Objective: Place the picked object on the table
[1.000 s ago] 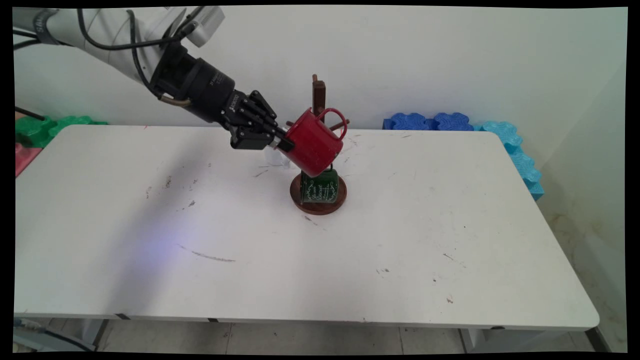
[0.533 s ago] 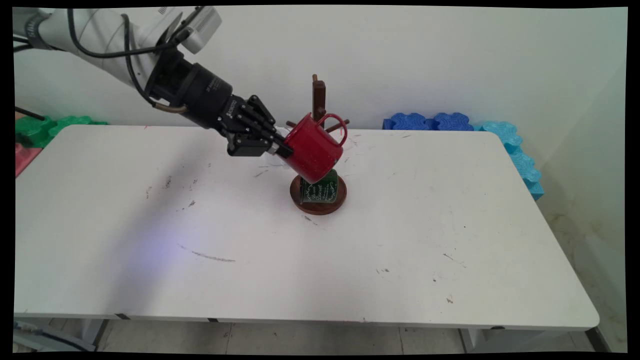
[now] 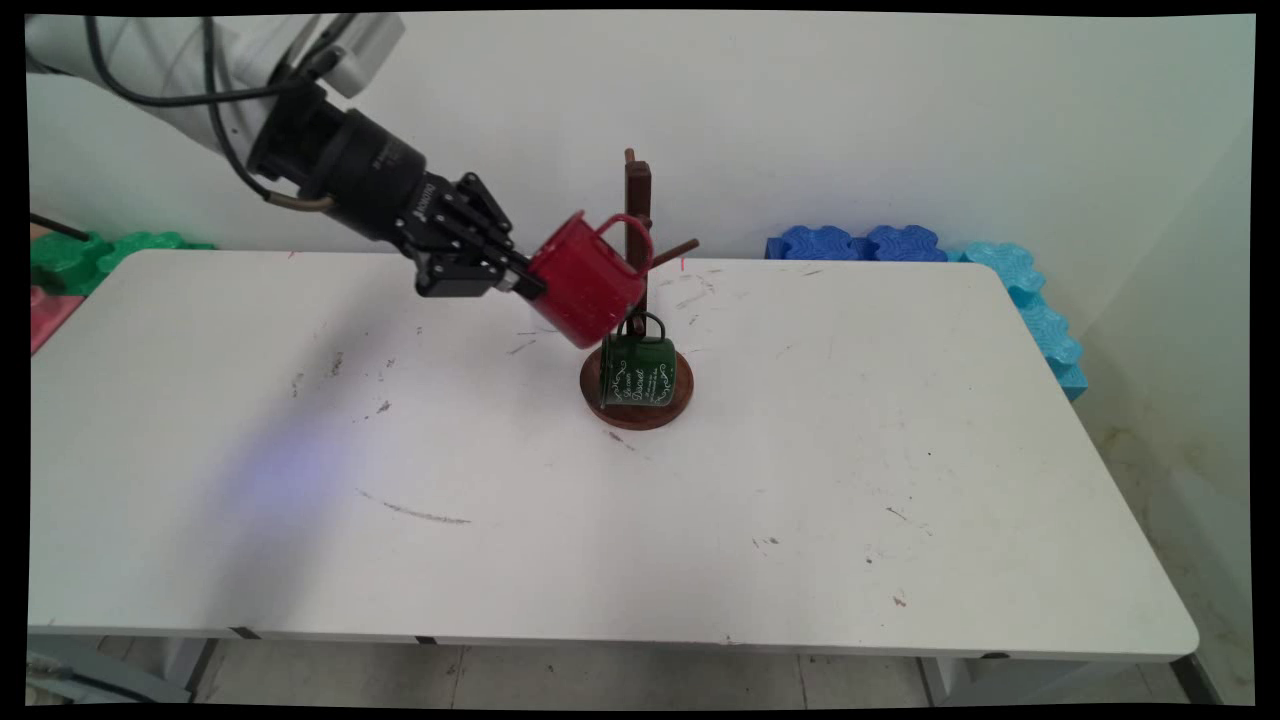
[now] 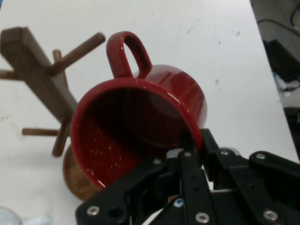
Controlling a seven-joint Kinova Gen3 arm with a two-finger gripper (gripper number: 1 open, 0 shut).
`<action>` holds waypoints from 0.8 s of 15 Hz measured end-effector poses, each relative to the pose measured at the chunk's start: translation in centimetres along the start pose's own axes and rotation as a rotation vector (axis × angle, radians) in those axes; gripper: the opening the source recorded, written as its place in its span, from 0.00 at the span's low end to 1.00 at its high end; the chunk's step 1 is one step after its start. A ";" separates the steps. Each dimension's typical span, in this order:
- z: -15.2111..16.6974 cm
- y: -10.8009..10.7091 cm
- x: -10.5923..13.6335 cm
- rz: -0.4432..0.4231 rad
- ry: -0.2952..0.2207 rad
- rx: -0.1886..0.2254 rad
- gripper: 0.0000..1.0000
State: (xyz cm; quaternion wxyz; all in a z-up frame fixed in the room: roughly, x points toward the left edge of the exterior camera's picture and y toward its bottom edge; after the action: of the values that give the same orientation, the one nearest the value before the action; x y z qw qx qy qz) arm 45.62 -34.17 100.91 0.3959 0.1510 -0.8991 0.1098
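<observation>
red mug (image 3: 583, 291) tilted, axis slanting, mouth toward the gripper, base down-right, loop handle (image 4: 128, 53) up toward the wooden mug tree (image 3: 637, 215) | glossy enamel, round | gripper (image 3: 524, 284) pinching its rim, one finger inside | held above white table (image 3: 900, 420), just beside the tree's post | green mug (image 3: 637, 370) hangs below it, over the round base

Obstructed on the right of the hand (image 3: 522, 283) by the upright dark wooden mug tree (image 3: 637, 215) with projecting pegs, green enamel mug (image 3: 637, 369) hanging low. Open white worktop (image 3: 300, 450) left and near side. Blue foam blocks (image 3: 865, 243) along far edge.
</observation>
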 end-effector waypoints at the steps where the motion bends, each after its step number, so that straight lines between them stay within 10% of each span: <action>1: -0.3 0.0 -0.1 0.004 -0.006 0.004 0.00; 12: -4.9 -1.2 -4.0 0.085 -0.140 0.091 0.00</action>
State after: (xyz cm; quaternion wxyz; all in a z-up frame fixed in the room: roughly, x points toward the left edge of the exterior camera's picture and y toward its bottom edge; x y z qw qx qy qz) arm 51.96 -32.99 101.26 0.3199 0.1379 -0.9243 0.1561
